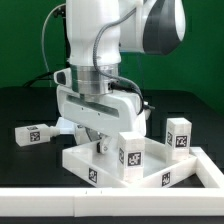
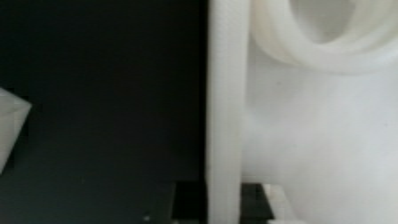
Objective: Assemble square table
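The square table top (image 1: 150,168) is a white square with a raised rim and black-and-white tags, lying near the front of the black table. My gripper (image 1: 100,143) reaches down onto its edge on the exterior view's left. In the wrist view the rim (image 2: 224,110) runs as a thin white wall between my two dark fingers (image 2: 187,203), and the gripper (image 2: 224,203) is shut on it. A round corner socket (image 2: 329,40) shows inside the top. One tagged leg (image 1: 33,135) lies at the exterior view's left, another leg (image 1: 179,134) stands at its right.
A long plain white rail (image 1: 90,206) runs along the front of the table, just before the table top. A tagged white block (image 1: 131,154) stands inside the top, close to my gripper. A pale corner (image 2: 9,122) of something shows beside the top in the wrist view.
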Motion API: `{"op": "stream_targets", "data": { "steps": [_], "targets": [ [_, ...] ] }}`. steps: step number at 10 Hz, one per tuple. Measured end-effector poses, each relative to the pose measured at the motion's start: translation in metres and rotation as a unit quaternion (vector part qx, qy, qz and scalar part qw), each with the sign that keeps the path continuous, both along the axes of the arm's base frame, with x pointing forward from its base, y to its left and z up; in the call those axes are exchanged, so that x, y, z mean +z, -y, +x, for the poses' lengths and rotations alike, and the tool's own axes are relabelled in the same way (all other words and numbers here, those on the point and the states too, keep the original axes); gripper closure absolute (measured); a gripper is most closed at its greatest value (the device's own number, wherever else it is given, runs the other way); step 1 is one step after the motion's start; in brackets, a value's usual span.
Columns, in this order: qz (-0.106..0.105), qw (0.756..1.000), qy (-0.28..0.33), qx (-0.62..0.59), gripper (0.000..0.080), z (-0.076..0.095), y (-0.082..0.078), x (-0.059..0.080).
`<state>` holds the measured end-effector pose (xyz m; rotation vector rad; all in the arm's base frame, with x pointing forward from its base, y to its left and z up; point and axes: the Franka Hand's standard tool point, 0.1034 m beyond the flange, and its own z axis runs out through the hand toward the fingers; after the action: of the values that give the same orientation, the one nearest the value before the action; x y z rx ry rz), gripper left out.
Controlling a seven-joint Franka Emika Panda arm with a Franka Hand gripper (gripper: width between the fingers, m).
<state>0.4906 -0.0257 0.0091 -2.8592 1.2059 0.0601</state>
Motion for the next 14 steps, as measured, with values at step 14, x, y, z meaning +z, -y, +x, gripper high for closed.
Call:
{"op": "stream_targets", "data": {
  "steps": [14],
  "targets": [
    [-0.044, 0.835, 0.029, 0.548, 0.0751, 0.086, 0.011, 0.028]
  ]
}}
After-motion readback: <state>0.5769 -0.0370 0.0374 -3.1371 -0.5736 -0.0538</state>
